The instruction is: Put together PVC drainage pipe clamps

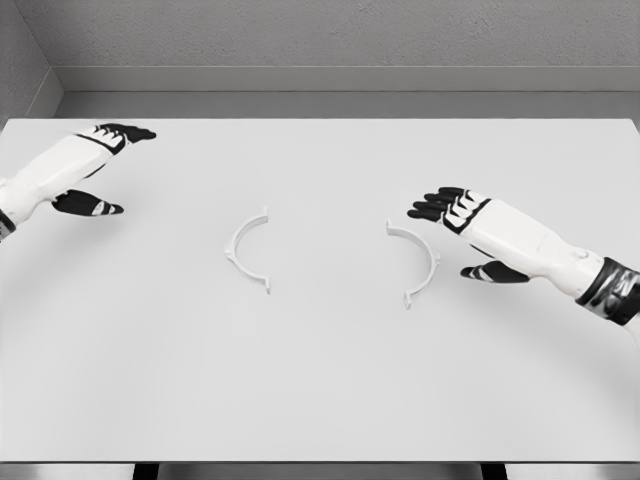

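Clamp halves (249, 250) untouched, right robot hand (452, 208) open, empty

the table (320, 390) is plain white with a thin dark edge along its front. both clamp halves, the left clamp half (246, 250) and the right clamp half (418, 263), are white too, nearly matching the tabletop. the left hand (98, 170) and right hand (462, 232) have white shells with black fingers. the right arm's wrist band (610, 290) is black and grey. the wall (330, 35) is speckled grey.
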Controlling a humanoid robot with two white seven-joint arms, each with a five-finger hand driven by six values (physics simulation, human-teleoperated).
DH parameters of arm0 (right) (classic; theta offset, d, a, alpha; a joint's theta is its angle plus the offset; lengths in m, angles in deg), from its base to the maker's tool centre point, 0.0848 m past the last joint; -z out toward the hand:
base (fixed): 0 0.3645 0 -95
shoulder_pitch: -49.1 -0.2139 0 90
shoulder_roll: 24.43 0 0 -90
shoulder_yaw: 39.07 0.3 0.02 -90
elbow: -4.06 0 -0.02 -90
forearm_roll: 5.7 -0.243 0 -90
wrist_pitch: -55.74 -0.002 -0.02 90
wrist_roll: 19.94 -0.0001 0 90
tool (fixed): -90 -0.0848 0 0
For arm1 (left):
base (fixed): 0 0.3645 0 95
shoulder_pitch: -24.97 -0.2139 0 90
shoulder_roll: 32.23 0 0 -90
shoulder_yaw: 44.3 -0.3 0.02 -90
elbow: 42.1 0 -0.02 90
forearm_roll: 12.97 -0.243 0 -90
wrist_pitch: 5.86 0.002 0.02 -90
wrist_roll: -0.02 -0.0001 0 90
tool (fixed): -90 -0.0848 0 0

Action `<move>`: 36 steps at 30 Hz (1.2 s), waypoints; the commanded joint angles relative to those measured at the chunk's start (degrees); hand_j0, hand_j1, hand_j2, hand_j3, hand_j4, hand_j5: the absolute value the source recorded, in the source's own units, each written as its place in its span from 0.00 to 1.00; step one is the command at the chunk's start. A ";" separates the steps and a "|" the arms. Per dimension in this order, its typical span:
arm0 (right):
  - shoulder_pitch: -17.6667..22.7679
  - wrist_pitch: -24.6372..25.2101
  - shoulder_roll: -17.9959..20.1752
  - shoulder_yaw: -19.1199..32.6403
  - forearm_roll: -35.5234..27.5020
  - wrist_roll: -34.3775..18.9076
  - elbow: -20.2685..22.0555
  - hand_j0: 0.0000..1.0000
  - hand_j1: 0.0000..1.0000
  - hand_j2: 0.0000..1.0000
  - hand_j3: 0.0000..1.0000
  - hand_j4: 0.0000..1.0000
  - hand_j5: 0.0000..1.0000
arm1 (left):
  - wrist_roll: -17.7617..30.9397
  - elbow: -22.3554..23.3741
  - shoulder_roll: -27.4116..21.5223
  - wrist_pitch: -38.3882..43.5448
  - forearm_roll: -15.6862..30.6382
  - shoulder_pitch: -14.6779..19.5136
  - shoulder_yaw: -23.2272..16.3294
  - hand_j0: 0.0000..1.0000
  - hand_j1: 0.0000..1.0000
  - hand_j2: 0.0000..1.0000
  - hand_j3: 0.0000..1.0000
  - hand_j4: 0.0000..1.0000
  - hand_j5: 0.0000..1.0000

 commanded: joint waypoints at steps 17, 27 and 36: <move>-4.66 0.06 -4.41 -5.17 0.99 -0.06 -8.71 1.00 1.00 1.00 1.00 1.00 1.00 | 0.16 -1.07 8.46 0.06 -2.01 1.14 -3.18 1.00 1.00 1.00 1.00 1.00 1.00; -6.24 0.06 -5.73 -6.31 1.08 -0.06 -11.08 1.00 1.00 1.00 1.00 1.00 1.00 | 0.16 -0.64 9.86 0.06 -3.42 1.14 -5.64 1.00 1.00 1.00 1.00 1.00 1.00; -7.91 0.06 -6.60 -7.28 1.87 -0.06 -14.16 1.00 1.00 1.00 1.00 1.00 1.00 | 0.16 0.07 12.24 0.06 -5.97 1.23 -6.51 1.00 1.00 1.00 1.00 1.00 1.00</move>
